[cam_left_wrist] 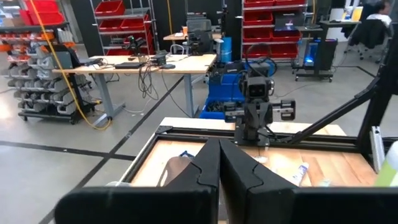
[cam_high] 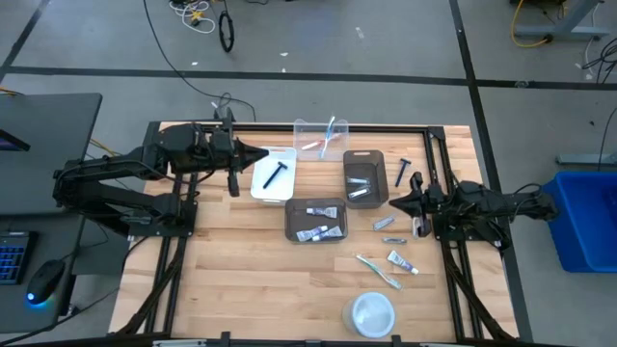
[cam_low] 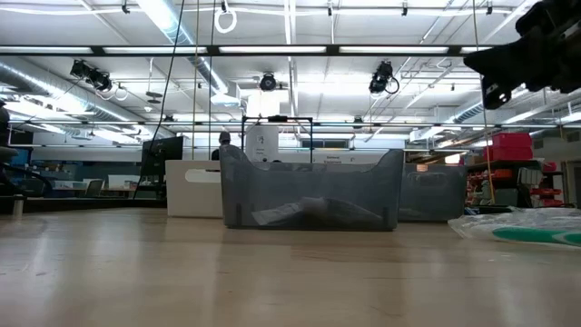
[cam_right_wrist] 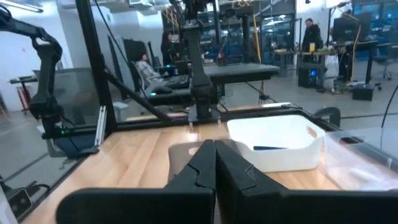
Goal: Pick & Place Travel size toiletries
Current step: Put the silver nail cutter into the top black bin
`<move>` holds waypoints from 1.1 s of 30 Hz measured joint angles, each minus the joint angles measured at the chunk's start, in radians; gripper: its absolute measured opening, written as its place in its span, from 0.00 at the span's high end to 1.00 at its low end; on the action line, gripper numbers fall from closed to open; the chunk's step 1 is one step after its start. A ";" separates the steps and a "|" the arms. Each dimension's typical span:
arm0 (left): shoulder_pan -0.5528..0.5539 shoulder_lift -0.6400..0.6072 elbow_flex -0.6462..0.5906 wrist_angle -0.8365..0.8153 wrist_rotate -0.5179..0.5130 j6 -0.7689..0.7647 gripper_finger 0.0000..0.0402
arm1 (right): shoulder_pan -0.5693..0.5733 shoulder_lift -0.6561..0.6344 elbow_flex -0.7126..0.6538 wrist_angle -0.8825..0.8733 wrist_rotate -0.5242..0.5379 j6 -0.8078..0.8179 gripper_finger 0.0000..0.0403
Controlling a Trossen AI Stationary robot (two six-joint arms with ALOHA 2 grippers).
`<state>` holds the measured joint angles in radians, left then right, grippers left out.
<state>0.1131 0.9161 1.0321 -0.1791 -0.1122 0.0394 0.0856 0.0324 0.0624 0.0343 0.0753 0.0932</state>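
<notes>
My left gripper [cam_high: 262, 154] is closed and empty, above the white bin [cam_high: 258, 185] at the table's [cam_high: 231, 270] far edge. My right gripper [cam_high: 393, 204] is closed and empty near the right edge; loose toiletries [cam_high: 390, 258] lie just beside it, toward the near edge.

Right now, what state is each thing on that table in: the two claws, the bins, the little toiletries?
left gripper: shut, empty, above the white bin.
right gripper: shut, empty.
white bin: holds a black razor.
clear bin: holds toothbrushes.
two grey bins: hold small tubes.
toothpaste tube: loose on the table.
round dish: upright.
</notes>
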 joint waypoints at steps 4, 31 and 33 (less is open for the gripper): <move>0.000 0.000 -0.005 -0.024 0.019 0.041 0.99 | 0.000 0.015 0.011 -0.009 0.001 -0.007 1.00; -0.029 -0.715 -0.875 0.363 0.046 0.027 1.00 | 0.000 0.021 0.011 -0.010 0.091 0.094 1.00; -0.029 -0.777 -0.922 0.371 0.050 0.020 1.00 | 0.000 0.021 0.011 -0.011 0.091 0.107 1.00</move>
<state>0.0841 0.1393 0.1105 0.1923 -0.0624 0.0596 0.0859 0.0536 0.0738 0.0228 0.1665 0.2001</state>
